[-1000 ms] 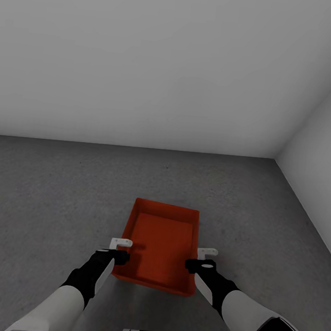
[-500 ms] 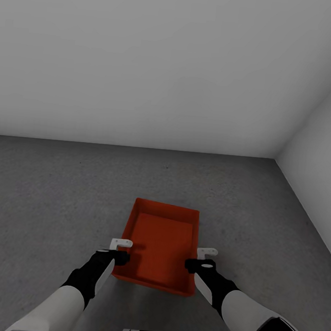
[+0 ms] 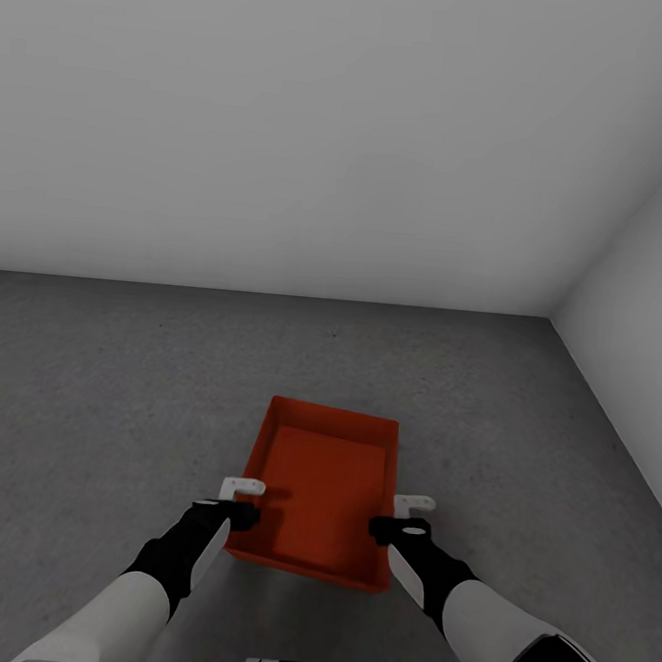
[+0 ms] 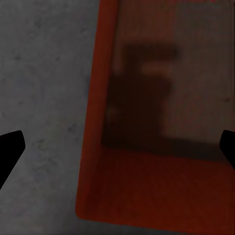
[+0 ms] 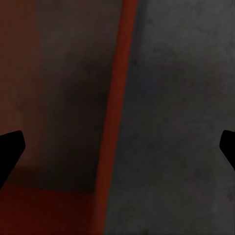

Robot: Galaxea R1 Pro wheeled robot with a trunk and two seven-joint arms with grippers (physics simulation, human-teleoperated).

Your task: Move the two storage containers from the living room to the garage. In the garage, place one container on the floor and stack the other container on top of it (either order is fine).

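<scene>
On the grey floor near the white wall, the orange bin sits between the left gripper and right gripper, both spread wide over its side walls, gripping nothing.

A storage container sits on the floor directly in front of the robot, its open top facing up. The left tool is at the container's left wall, near the corner closest to the robot; the right tool is at its right wall, at the matching spot. Each tool's fingers are spread wide, straddling that wall's rim, one over the inside and one over the floor outside. Behind the container stands a wall; a side wall lies well to its right.
</scene>
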